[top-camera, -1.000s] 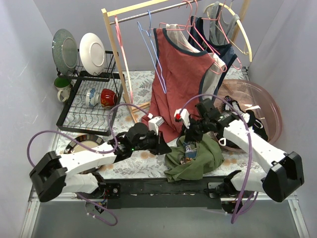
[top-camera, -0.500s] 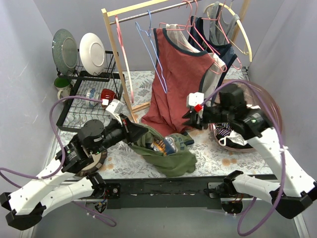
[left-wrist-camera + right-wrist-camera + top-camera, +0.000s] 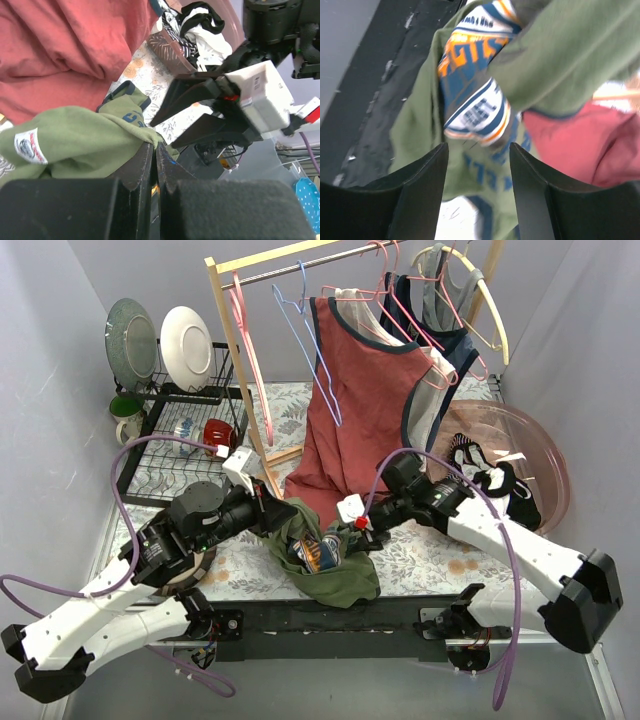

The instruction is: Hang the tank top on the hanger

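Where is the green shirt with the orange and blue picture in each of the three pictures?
Top external: the olive-green tank top is bunched up at bottom-centre.
Left wrist: the tank top is at lower left, with its white label showing.
Right wrist: the tank top fills the upper middle, with its print showing.
Shared landmark: the rust-red tank top right beside it.

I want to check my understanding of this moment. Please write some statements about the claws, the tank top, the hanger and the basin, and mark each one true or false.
1. The left claw is shut on the tank top. True.
2. The right claw is shut on it too. False: it is open, at the chest print.
3. The hanger hangs empty on the rail. True.
4. The pink basin holds nothing. False: black and white clothes lie in it.
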Robot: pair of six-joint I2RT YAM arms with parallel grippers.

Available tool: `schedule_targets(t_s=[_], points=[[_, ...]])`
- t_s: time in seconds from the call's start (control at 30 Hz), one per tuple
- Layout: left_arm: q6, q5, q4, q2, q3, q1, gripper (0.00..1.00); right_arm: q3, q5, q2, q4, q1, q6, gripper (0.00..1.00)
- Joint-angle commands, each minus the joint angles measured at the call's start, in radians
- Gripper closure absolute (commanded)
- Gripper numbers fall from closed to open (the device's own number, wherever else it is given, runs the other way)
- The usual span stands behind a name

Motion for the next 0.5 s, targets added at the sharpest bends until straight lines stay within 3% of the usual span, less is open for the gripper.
schedule_targets(t_s=[0.0,0.13,0.2,0.23,0.4,0.47], points=[[0.003,-0.039,-0.027,-0.030,0.039,0.003,1.00,0.044,0.014,0.104,0.100,0.045,-0.070,0.41],[0.002,-0.080,-0.050,-0.068,0.039,0.003,1.00,0.016,0.062,0.121,0.114,0.088,-0.053,0.51],[0.002,-0.097,-0.058,-0.078,0.040,0.003,1.00,0.028,0.100,0.100,0.114,0.088,-0.029,0.79],[0.002,-0.119,-0.064,-0.088,0.040,0.003,1.00,0.042,0.126,0.092,0.108,0.089,-0.021,0.98],[-0.023,-0.276,-0.119,-0.114,0.077,0.003,1.00,0.333,0.463,0.025,0.008,0.021,0.045,0.99],[-0.024,-0.356,-0.115,-0.133,0.089,0.003,1.00,0.437,0.449,0.006,-0.032,-0.097,0.074,0.99]])
